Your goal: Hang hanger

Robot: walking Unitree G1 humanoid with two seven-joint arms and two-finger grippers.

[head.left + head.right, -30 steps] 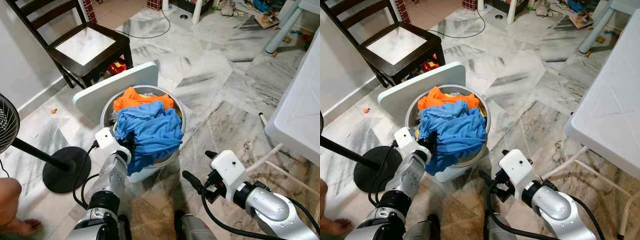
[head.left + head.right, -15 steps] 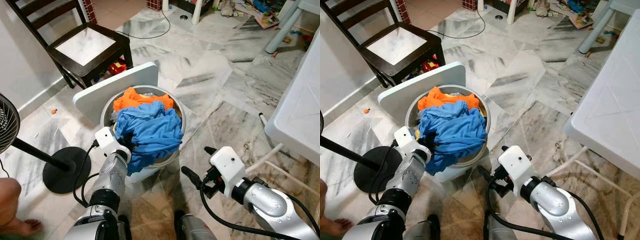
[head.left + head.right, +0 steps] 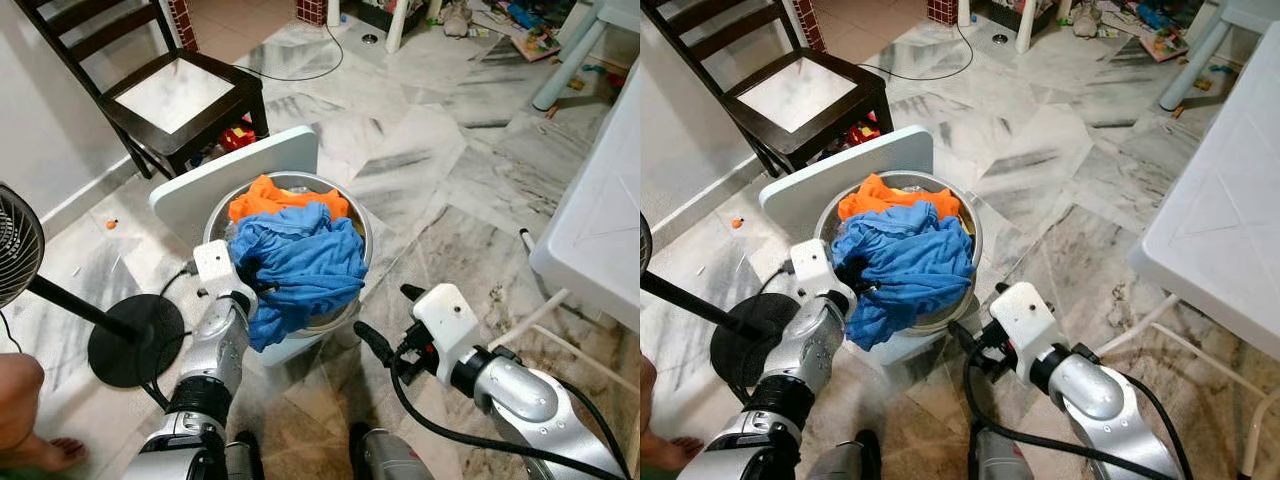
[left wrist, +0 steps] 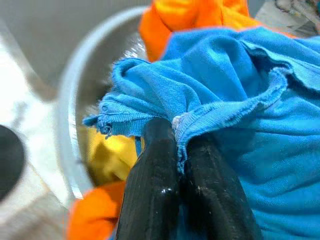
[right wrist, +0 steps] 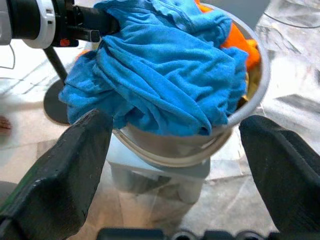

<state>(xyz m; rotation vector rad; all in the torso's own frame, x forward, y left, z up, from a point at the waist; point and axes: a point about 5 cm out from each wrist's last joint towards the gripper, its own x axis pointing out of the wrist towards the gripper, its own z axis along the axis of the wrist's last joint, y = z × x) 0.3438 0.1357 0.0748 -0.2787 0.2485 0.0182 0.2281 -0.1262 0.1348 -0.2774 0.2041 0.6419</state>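
So there's a round metal laundry bin (image 3: 358, 232) sitting a bit left of centre in the head views, stuffed past the rim with clothes: a blue shirt (image 3: 305, 260) heaped on top and spilling over the near edge, an orange garment (image 3: 268, 197) poking out behind it toward the top of the frame, and a bit of yellow fabric (image 4: 112, 152) down inside against the wall. The left gripper (image 4: 177, 150) is right at the bin's left rim with its two black fingers pinched tight together on a hemmed fold of the blue shirt, so it's got hold of the cloth. The right gripper (image 3: 383, 320) is lower centre, just beside the bin's base and over the marble floor (image 3: 430, 180), fingers spread wide apart and not touching anything. A white board (image 3: 215, 180) leans against the bin's far left side. Dark wooden chair (image 3: 150, 85) in the upper left, black fan stand (image 3: 135, 340) at the left edge, white plastic table (image 3: 600, 215) on the right. A person's bare foot (image 3: 45, 455) is in the bottom left corner. I can't make out any hanger anywhere.
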